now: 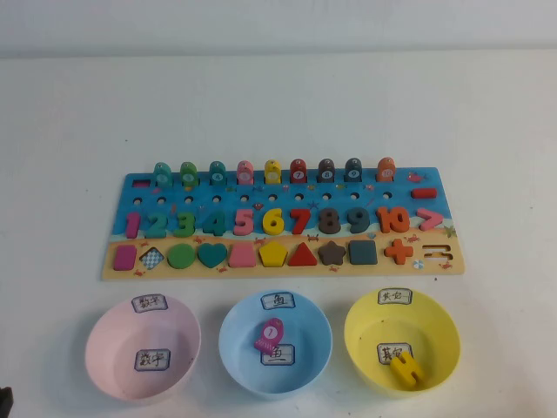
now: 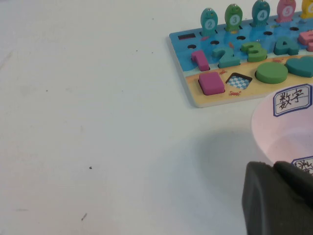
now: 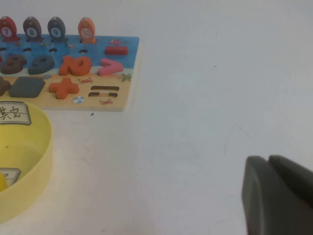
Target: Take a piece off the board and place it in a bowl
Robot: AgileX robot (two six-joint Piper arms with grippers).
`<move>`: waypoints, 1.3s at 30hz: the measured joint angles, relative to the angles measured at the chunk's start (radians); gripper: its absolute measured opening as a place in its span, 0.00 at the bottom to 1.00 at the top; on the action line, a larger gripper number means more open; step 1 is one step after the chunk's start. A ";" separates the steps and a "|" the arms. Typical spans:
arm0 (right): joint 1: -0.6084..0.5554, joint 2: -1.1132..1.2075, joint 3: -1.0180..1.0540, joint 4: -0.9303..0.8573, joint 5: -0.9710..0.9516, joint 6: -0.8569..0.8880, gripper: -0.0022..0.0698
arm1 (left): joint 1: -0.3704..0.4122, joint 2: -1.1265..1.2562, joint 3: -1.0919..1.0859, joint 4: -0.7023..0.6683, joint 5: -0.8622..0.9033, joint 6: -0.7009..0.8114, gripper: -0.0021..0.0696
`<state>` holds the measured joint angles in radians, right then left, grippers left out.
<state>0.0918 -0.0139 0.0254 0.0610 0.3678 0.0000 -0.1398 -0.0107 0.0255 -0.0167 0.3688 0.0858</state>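
- Risk, as a judgement: the pink block [image 1: 124, 257] sits snug in its slot at the left end of the board [image 1: 283, 187], beside an empty checkered slot [image 1: 151, 257]; a shallow pinch could slip off or drag the board.
- The yellow bowl [image 1: 439, 326] stands at the tabletop's near edge toward the right corner, well apart from the block, so a long carry could drop it into the pink bowl [image 1: 104, 348] or blue bowl [image 1: 239, 348].
- The left pincer [image 2: 279, 198] is closed on nothing, low by the pink bowl's near rim, short of the block.
- The right pincer [image 3: 274, 196] hangs over bare tabletop beyond the yellow bowl; its dark fingers meet, closed and empty.
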 joint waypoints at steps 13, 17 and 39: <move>0.000 0.000 0.000 0.000 0.000 0.000 0.01 | 0.000 0.000 0.000 0.000 0.000 0.000 0.02; 0.000 0.000 0.000 0.000 0.000 0.000 0.01 | 0.000 0.000 0.000 0.000 0.000 0.000 0.02; 0.000 0.000 0.000 0.000 0.000 0.000 0.01 | 0.000 0.000 0.001 -0.182 -0.089 -0.004 0.02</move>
<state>0.0918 -0.0139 0.0254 0.0610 0.3678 0.0000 -0.1398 -0.0107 0.0268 -0.1991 0.2797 0.0820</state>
